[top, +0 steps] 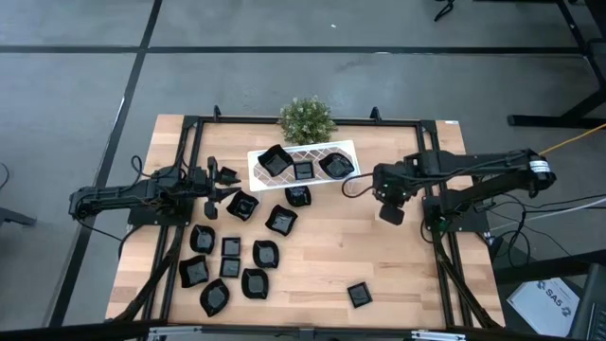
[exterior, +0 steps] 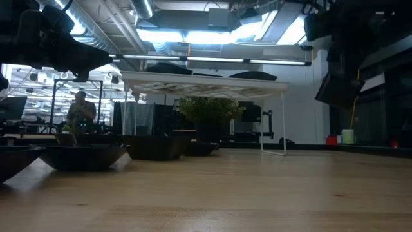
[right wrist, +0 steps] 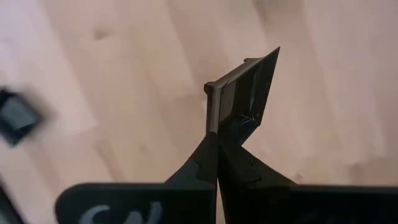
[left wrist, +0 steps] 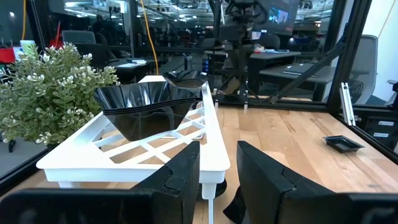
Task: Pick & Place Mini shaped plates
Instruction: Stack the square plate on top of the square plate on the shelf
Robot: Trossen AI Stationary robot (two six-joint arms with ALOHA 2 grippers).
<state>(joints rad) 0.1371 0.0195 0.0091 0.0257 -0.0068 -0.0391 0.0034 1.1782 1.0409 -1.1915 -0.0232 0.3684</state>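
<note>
We see the right gripper [right wrist: 217, 134] raised over bare table [top: 417, 275] right of the white rack [top: 346, 149], fingers pinching a square mini plate [right wrist: 245, 93] on edge. Left gripper [left wrist: 217, 162], fingers spread, points level at the rack's left end. Other plates [top: 232, 260] lie below.

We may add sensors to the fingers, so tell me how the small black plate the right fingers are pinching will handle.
The plate keeps its shape though held by one edge: probably stiff and light. Its gloss suggests it could slip in the right gripper.
</note>
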